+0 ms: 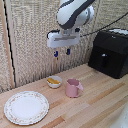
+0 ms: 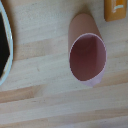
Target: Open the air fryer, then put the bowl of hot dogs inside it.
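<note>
The black air fryer (image 1: 111,51) stands at the exterior view's right, its drawer pushed in and the vertical handle (image 1: 103,61) on its front. The small cream bowl (image 1: 54,82) with yellow-orange hot dogs (image 1: 52,79) sits on the wooden table near the back wall. My gripper (image 1: 62,52) hangs high above the table, over the space between the bowl and a pink cup, well away from the air fryer. Its fingers are apart and hold nothing, so it is open. The gripper's fingers do not show clearly in the wrist view.
A pink cup (image 1: 73,88) (image 2: 87,55) stands just beside the bowl, toward the air fryer. A large patterned-rim white plate (image 1: 26,107) lies near the table's front. The wrist view's edges show an orange piece (image 2: 116,10) and a dark pale-rimmed curve (image 2: 4,45), both unidentifiable.
</note>
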You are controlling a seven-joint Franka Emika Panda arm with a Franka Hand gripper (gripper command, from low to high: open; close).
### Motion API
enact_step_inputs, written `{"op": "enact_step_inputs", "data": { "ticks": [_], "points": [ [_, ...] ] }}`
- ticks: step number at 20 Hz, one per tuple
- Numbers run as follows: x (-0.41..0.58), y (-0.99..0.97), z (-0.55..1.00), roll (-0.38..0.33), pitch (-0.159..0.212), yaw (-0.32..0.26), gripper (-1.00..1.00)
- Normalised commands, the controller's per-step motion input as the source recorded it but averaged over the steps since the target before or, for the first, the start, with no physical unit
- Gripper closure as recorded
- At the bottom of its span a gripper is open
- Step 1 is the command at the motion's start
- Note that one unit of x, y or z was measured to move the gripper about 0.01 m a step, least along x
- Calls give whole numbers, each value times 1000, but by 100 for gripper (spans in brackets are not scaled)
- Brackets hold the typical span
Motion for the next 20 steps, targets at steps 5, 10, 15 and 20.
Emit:
{"op": "enact_step_inputs", "data": {
  "ticks": [5, 10, 15, 20],
  "points": [
    [25, -40, 0, -36, 0, -375, -100],
    [17, -32, -12, -18, 0, -375, -100],
    [109, -103, -2, -112, 0, -351, -100],
    [121, -195, -3, -187, 0, -283, -100]
  ]
}}
